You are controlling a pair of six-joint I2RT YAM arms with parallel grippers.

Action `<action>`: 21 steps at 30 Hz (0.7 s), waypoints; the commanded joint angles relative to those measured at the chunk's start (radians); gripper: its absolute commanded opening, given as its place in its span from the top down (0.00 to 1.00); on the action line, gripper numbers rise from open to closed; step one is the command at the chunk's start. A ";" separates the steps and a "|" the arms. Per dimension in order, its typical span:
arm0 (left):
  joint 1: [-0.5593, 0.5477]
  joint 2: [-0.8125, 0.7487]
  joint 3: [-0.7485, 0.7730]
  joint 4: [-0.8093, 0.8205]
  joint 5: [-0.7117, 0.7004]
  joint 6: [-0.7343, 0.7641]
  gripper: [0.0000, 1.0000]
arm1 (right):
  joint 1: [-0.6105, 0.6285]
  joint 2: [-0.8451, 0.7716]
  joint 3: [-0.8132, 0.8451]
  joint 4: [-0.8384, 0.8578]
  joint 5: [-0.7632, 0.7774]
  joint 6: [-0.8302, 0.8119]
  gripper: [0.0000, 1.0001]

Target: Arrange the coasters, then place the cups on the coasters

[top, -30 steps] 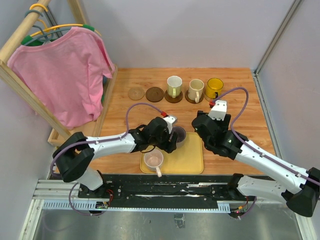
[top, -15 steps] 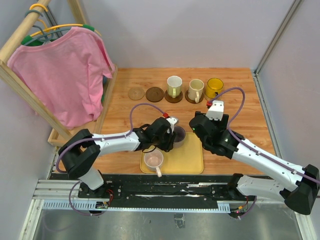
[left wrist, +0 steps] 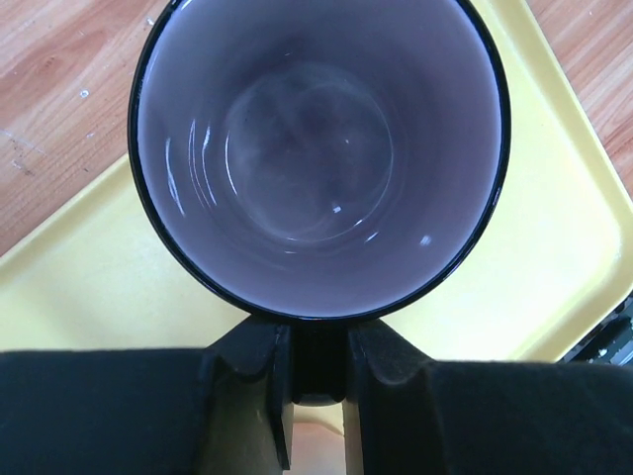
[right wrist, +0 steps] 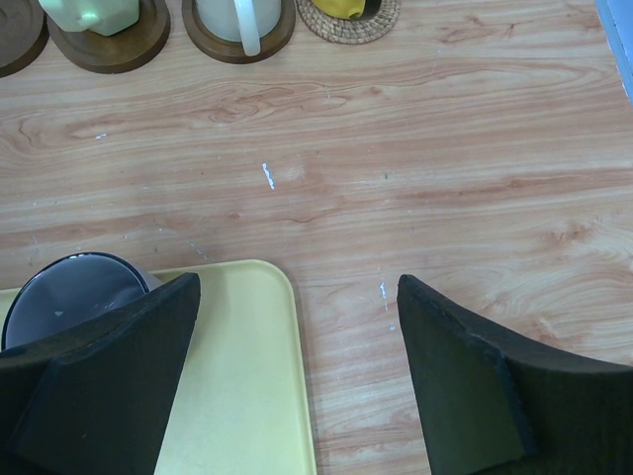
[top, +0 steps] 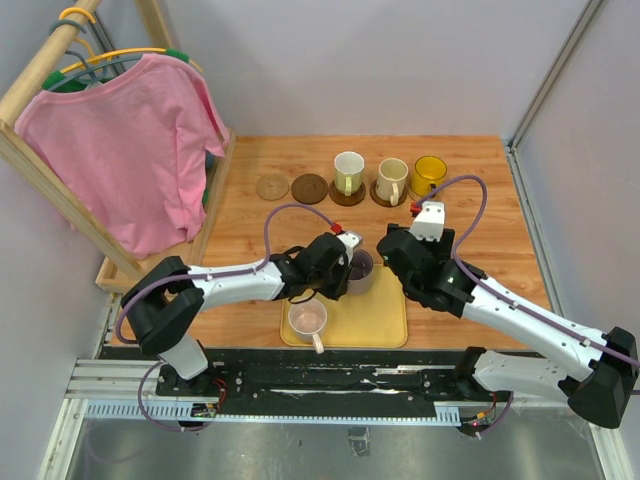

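**Operator:** What changed?

**Guide:** Your left hand (left wrist: 318,341) has narrowed from wide open onto the handle of the purple cup (left wrist: 316,158), which stands at the tray's (top: 385,320) far edge. Expect the lift next.

**Operator:** Which view confirms it?

**Guide:** Only the left wrist view shows the jaws touching the handle. Your right hand (right wrist: 297,287) is wide open and empty.

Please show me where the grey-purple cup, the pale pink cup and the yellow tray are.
grey-purple cup (left wrist: 316,148), left wrist view, on its inner bottom.
pale pink cup (top: 307,318), top external view, on the inside of the cup.
yellow tray (top: 365,320), top external view, on its bare floor.
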 commanded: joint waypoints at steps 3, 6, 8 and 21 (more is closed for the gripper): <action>-0.009 -0.080 0.004 -0.020 -0.080 0.009 0.99 | 0.002 -0.001 -0.013 0.018 0.011 -0.007 0.18; -0.009 -0.126 0.007 -0.020 -0.121 0.010 1.00 | 0.001 -0.005 -0.019 0.026 0.010 -0.013 0.18; -0.009 -0.156 0.011 -0.024 -0.148 0.010 0.99 | 0.001 -0.006 -0.022 0.028 0.011 -0.017 0.18; 0.122 -0.191 0.111 -0.016 -0.360 0.039 0.99 | -0.047 -0.032 -0.023 0.050 0.018 -0.073 0.20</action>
